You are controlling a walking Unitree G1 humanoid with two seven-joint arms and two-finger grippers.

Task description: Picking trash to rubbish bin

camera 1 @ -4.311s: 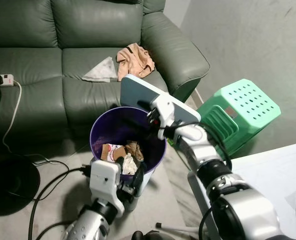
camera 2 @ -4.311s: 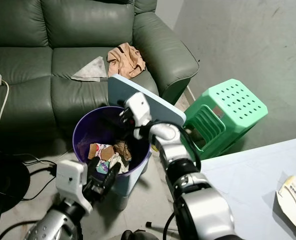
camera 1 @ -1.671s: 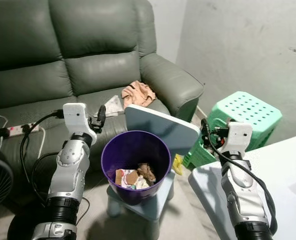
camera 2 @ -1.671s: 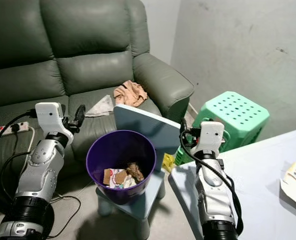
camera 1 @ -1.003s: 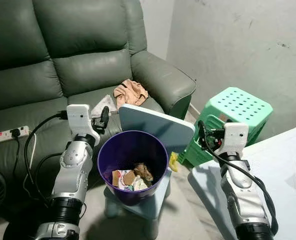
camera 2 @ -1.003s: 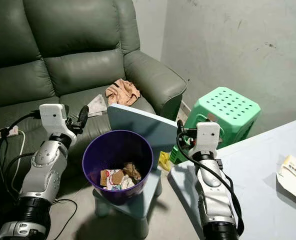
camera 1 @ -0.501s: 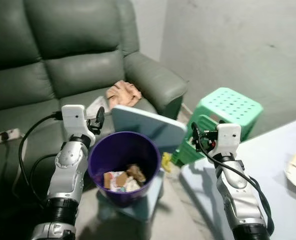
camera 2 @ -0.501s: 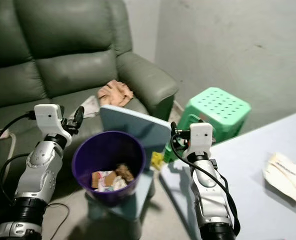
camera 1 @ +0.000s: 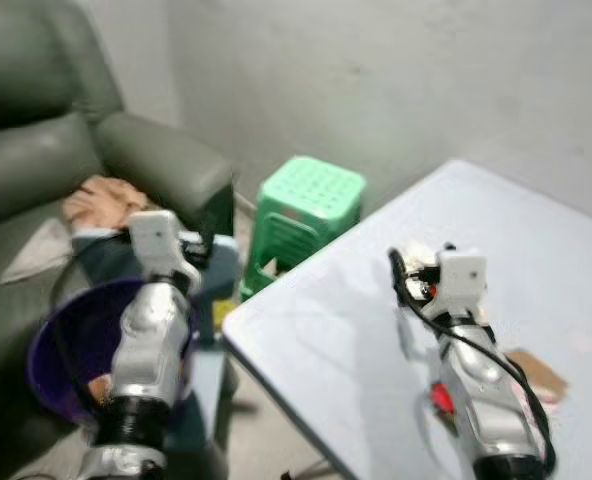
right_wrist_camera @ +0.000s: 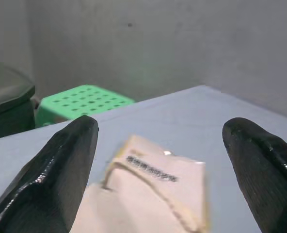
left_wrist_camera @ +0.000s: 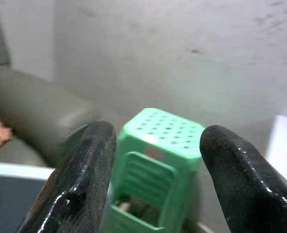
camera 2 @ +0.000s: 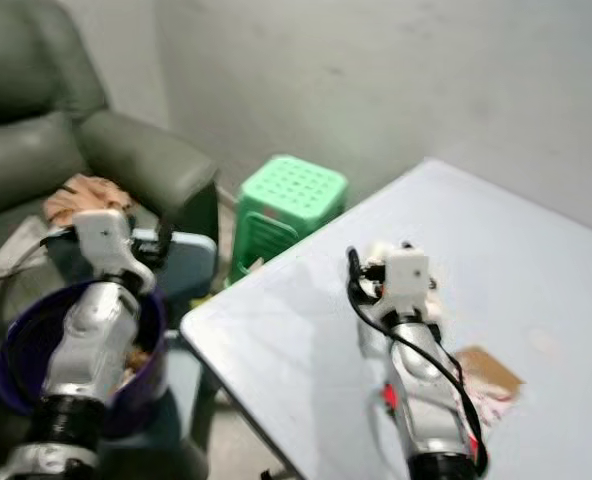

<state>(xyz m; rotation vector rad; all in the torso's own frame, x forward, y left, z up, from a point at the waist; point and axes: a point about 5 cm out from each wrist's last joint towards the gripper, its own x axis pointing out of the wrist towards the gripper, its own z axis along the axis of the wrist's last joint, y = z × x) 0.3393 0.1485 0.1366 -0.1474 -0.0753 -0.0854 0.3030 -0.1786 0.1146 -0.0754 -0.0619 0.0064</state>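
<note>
A green sofa (camera 1: 36, 150) stands at the far left with a crumpled cloth (camera 1: 96, 200) on its seat. Before it, the purple bin (camera 2: 16, 370) holds scraps and is partly hidden by the left arm. The left pincer (left_wrist_camera: 153, 170) is raised above the bin, its fingers spread wide apart and empty, aimed at a green stool (camera 1: 311, 215) by the wall. To the right lies the pale blue bench (camera 2: 306, 350). The right pincer (right_wrist_camera: 158, 184) hangs over it, open and empty, with a flattened paper packet (right_wrist_camera: 153, 194) lying on the bench just ahead of it.
</note>
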